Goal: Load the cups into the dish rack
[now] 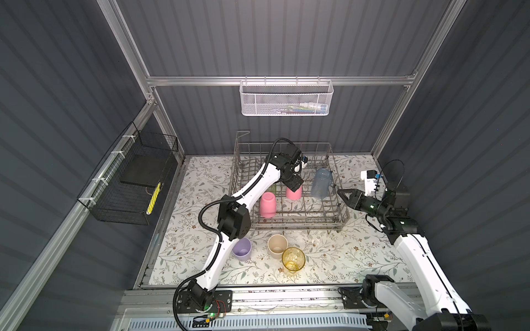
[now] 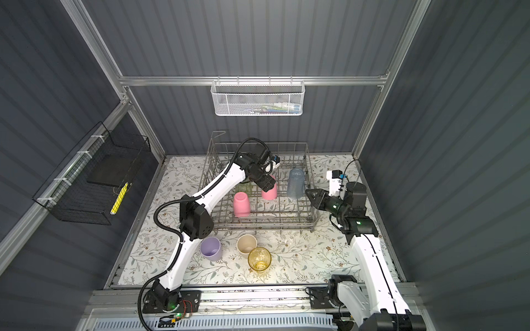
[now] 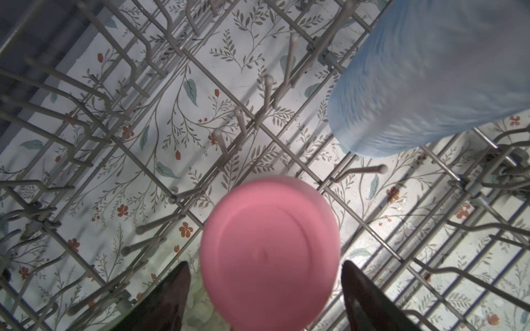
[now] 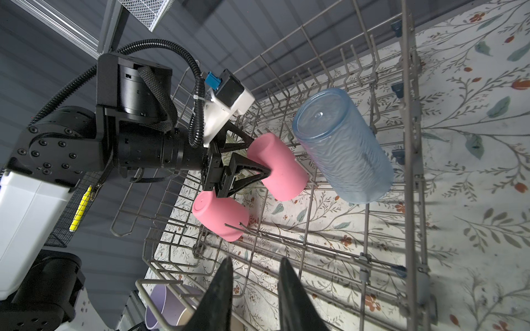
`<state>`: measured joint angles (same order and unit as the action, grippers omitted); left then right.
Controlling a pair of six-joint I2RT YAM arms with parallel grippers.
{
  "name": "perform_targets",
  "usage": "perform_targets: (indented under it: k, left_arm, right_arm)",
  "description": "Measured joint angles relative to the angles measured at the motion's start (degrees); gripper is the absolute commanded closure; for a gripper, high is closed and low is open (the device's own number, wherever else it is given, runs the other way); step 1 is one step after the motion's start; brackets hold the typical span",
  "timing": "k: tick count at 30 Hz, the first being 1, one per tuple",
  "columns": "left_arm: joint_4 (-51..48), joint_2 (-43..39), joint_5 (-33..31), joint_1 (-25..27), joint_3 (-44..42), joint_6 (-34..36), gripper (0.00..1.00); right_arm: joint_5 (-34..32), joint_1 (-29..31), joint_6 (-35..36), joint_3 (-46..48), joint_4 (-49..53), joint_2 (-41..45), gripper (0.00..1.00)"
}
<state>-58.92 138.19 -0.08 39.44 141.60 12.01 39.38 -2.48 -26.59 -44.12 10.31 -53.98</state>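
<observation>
In the grey wire dish rack (image 1: 295, 227) my left gripper (image 3: 264, 263) stands open astride an upside-down pink cup (image 3: 269, 252), with a gap showing beside each finger (image 3: 172, 295). A second pink cup (image 1: 268, 205) and a tall grey-blue cup (image 1: 321, 183) also sit upside down in the rack, and a green cup (image 2: 243, 189) shows behind the left arm. On the table in front stand a lilac cup (image 1: 242, 248), a beige cup (image 1: 277, 246) and an amber cup (image 1: 293, 258), mouths up. My right gripper (image 4: 255, 259) hovers at the rack's right side, narrowly open and empty.
A white mesh basket (image 1: 286, 99) hangs on the back wall. A black wire basket (image 1: 129, 183) is fixed to the left wall. The rack's tall sides and upright tines (image 3: 268, 91) surround the left gripper. The left arm's elbow (image 1: 233, 219) overhangs the lilac cup.
</observation>
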Motion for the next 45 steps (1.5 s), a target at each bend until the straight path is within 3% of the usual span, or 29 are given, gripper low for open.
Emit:
perform_targets:
  k: [9,14,23,29,34,45]
  left_arm:
    - [4.74,-0.35,-1.11,0.00,-0.55,-0.04,0.04]
    - [8.31,-4.59,-1.90,0.00,-4.48,-0.24,0.01]
    - [17.84,-23.89,-1.84,-0.04,-14.99,-3.65,0.01]
    - [21.92,-39.80,1.18,-0.04,-27.15,-8.24,0.05]
    - [17.84,-49.68,1.62,-0.04,-34.29,-11.32,0.09]
    - [-1.36,-69.02,-7.50,-0.04,-54.29,-24.15,0.15]
  right_arm:
    - [0.33,0.00,0.00,0.00,0.02,0.00,0.70]
    - [0.31,0.00,0.02,0.00,0.02,0.46,0.70]
    - [0.24,0.00,0.02,0.00,0.04,1.14,0.69]
    - [0.13,0.00,0.02,0.00,0.11,1.29,0.70]
    - [0.13,0.00,0.04,0.00,0.66,1.22,0.69]
    - [0.28,0.00,0.26,-1.27,2.29,-0.57,0.70]
